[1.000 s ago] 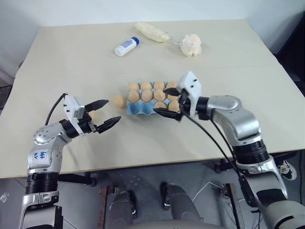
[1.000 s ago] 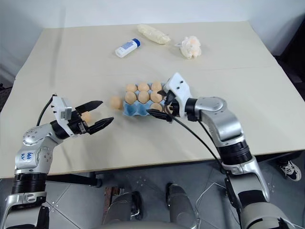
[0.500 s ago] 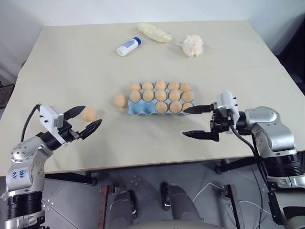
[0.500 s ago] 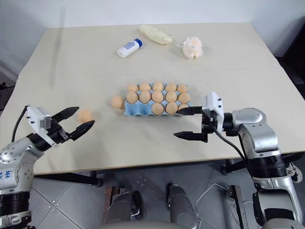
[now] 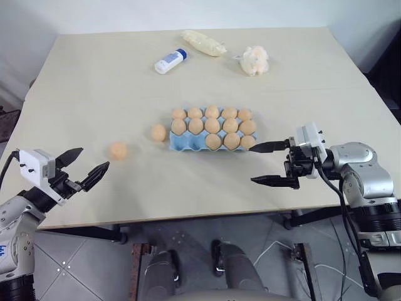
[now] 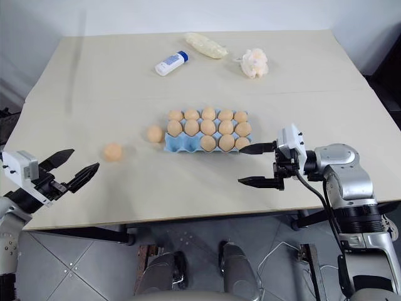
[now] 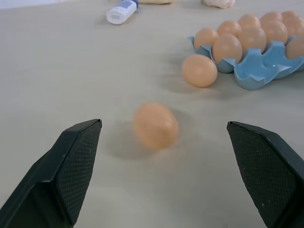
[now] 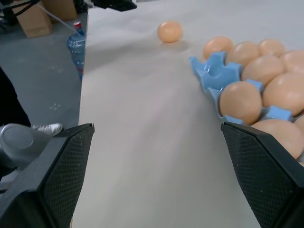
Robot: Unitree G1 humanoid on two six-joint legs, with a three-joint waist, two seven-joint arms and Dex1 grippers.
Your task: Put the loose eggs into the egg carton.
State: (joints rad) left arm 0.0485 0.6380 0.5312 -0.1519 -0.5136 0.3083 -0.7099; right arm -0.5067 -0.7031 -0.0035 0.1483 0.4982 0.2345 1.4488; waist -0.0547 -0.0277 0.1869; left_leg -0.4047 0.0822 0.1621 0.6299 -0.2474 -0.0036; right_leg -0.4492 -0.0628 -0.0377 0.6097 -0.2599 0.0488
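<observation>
My left gripper (image 5: 84,167) and right gripper (image 5: 272,164) both gape wide, empty. Two loose eggs (image 5: 118,150) lie on the bench (image 5: 94,88) left of the egg carton (image 5: 188,143).

Left gripper (image 5: 81,169) and right gripper (image 5: 270,163) low, fingers spread, empty.

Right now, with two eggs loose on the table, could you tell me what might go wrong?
1. The loose egg nearest the open left pincer lies free on bare table; a nudge could roll it.
2. The other egg sits close beside the egg carton, leaving little finger room.
</observation>
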